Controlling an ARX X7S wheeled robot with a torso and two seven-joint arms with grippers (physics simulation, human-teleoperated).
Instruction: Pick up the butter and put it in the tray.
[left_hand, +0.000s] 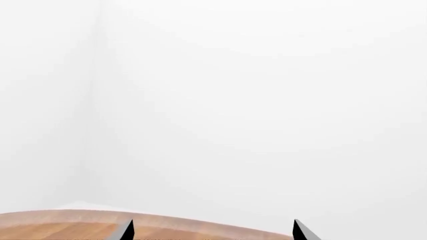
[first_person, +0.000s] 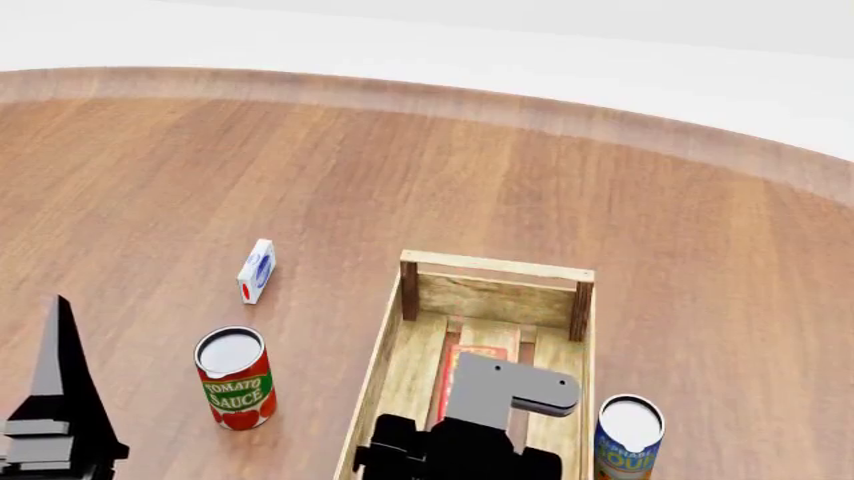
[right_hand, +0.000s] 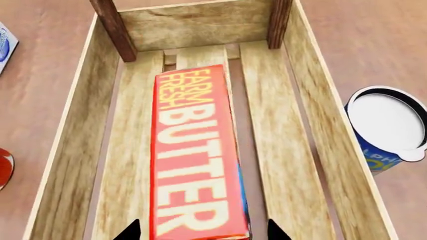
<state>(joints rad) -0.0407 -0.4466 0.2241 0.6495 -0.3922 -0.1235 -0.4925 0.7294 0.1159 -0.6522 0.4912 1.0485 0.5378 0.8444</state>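
The butter (right_hand: 193, 155), a red-and-orange carton lettered "FARM FRESH BUTTER", lies flat and lengthwise on the slats of the tray (right_hand: 73, 150). My right gripper (right_hand: 203, 231) hangs over the carton's near end, open, one dark tip on each side with a small gap to it. From the head view my right arm (first_person: 501, 395) covers most of the butter (first_person: 454, 375) inside the tray (first_person: 497, 266). At the table's near left my left gripper (left_hand: 215, 231) is open and holds nothing, facing the white wall.
A tomato sauce can (first_person: 236, 378) stands left of the tray, and a small white-and-blue carton (first_person: 256, 270) lies beyond it. A blue can (first_person: 627, 435) with a white lid stands close to the tray's right wall. The round wooden table's far edge (first_person: 400, 95) curves across the back.
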